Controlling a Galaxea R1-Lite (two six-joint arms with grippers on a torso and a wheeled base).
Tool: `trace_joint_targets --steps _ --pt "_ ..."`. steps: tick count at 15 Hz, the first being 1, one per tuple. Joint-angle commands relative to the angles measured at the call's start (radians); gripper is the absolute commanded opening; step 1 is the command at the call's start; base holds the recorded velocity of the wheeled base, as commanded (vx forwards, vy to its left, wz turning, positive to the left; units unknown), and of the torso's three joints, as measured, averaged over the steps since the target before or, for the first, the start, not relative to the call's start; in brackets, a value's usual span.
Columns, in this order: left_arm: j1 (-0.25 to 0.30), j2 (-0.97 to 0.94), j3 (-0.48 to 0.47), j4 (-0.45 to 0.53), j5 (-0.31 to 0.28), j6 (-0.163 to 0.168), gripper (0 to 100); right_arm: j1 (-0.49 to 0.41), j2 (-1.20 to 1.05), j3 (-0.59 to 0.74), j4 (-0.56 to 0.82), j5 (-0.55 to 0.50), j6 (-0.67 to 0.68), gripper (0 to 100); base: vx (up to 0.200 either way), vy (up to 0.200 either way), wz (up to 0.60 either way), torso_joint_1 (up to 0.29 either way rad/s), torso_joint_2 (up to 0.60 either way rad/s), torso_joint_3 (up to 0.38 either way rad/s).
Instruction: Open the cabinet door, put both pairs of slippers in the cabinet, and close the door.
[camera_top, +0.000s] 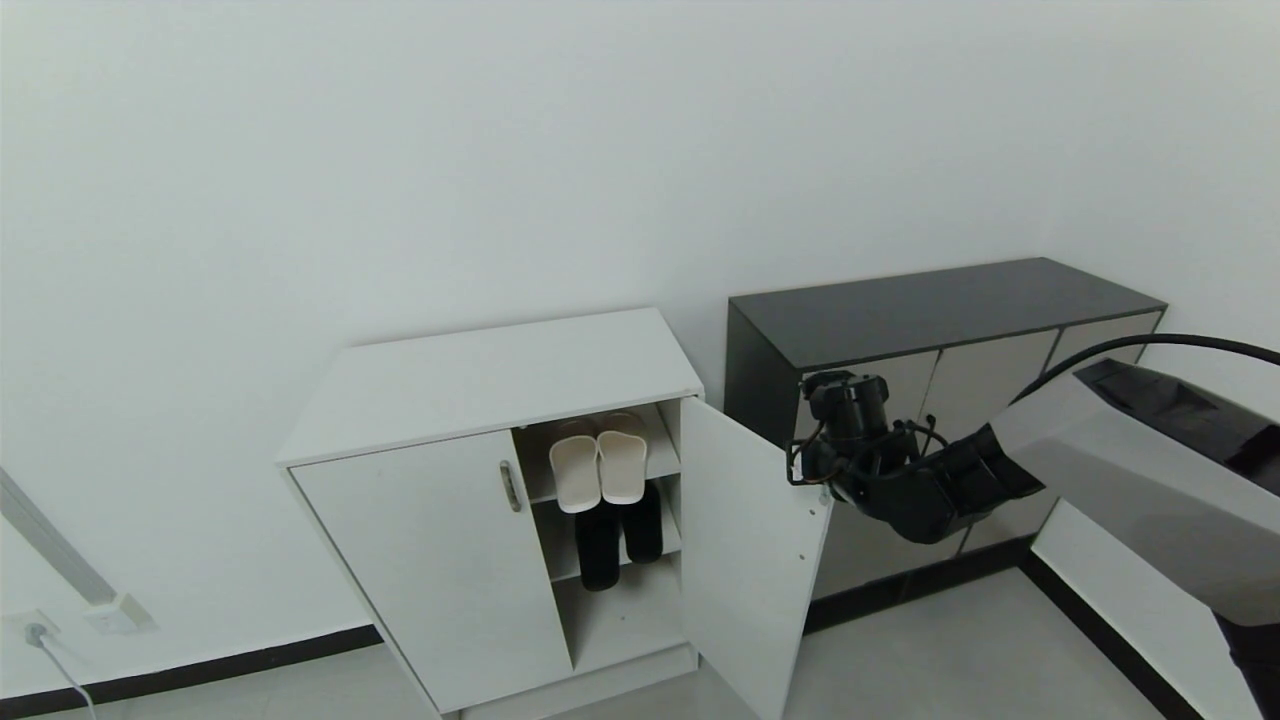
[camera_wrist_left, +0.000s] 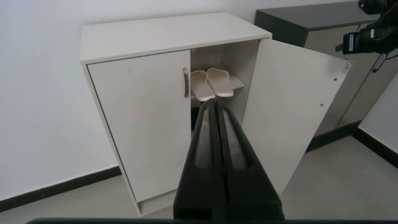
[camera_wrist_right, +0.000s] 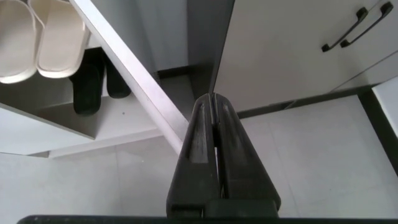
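The white cabinet (camera_top: 480, 380) stands against the wall, its left door closed and its right door (camera_top: 745, 560) swung open. A white pair of slippers (camera_top: 600, 470) lies on the upper shelf, and a black pair (camera_top: 615, 535) on the shelf below. My right gripper (camera_top: 805, 468) is shut and sits at the open door's outer top edge. In the right wrist view its tips (camera_wrist_right: 213, 101) are close against the door's edge (camera_wrist_right: 137, 74), with the white slippers (camera_wrist_right: 37, 37) and black slippers (camera_wrist_right: 93, 84) beyond. My left gripper (camera_wrist_left: 212, 107) is shut and empty, pointing at the cabinet opening (camera_wrist_left: 214, 81).
A dark cabinet (camera_top: 940, 310) with grey doors stands just right of the open door, behind my right arm. A wall socket with a plug (camera_top: 35, 632) is low at the far left. Grey floor (camera_top: 920, 650) lies open in front of both cabinets.
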Motion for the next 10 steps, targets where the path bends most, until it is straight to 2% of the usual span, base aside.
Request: trace_joint_targets --steps 1,7,10 --pt "0.0 0.001 0.0 0.0 0.0 0.0 0 0.002 0.003 0.002 0.001 0.0 -0.002 0 0.0 0.0 0.0 0.0 0.0 0.0" --pt "0.0 0.001 0.0 0.0 0.0 0.0 0 0.013 0.0 0.005 0.026 0.0 0.0 0 0.0 0.0 0.0 0.0 0.0 0.0" --pt "0.0 0.001 0.0 0.0 0.0 0.0 0 0.047 -0.023 0.02 0.041 0.0 0.014 0 0.0 0.0 0.0 0.0 0.0 0.0"
